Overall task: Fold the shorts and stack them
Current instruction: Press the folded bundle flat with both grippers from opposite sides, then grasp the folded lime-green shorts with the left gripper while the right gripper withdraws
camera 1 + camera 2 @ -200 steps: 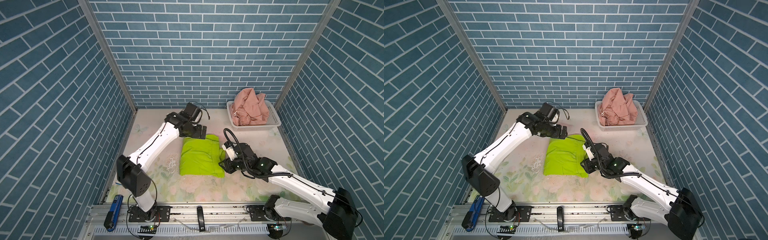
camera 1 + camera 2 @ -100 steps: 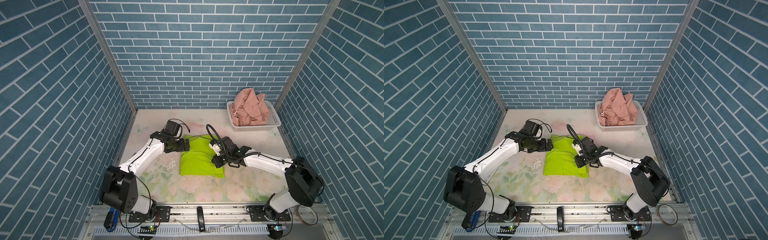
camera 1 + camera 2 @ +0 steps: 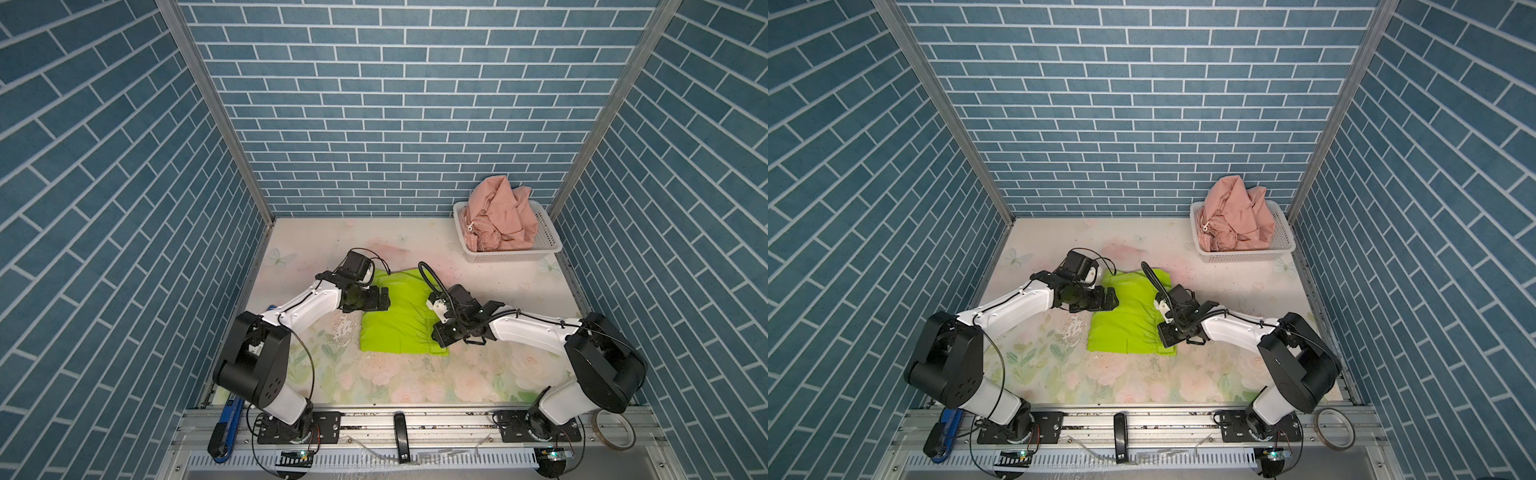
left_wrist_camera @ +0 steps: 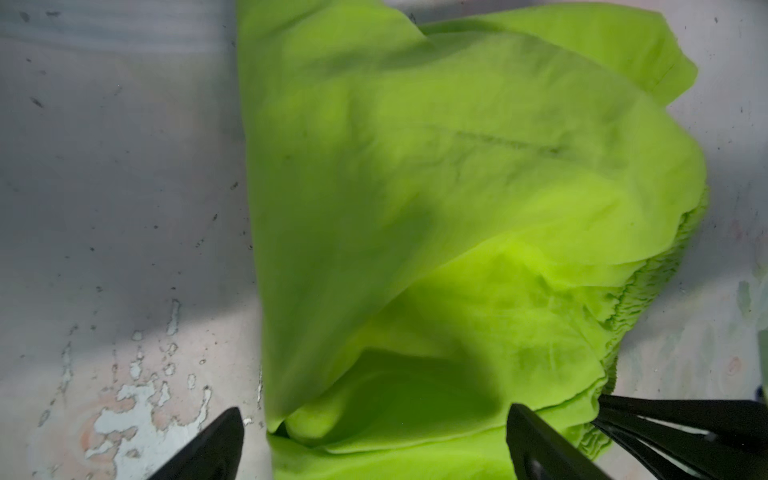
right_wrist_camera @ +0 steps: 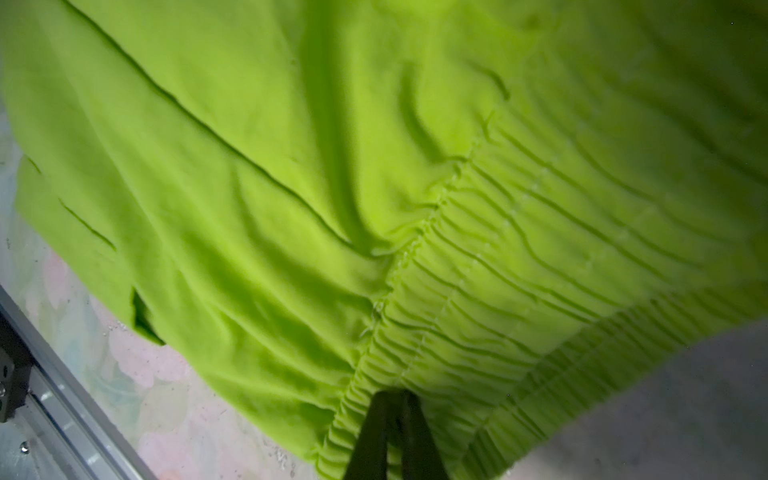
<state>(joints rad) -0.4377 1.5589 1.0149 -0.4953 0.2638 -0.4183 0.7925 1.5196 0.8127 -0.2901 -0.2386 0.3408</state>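
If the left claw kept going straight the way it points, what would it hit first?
Probably the lime green shorts: the left gripper, jaws open, straddles their edge, with fabric straight ahead. Its height above the cloth is unclear.

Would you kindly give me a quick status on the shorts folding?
Left gripper open at green shorts' edge. Right gripper shut on their waistband. Pink shorts bunched in basket. Nothing in the way.
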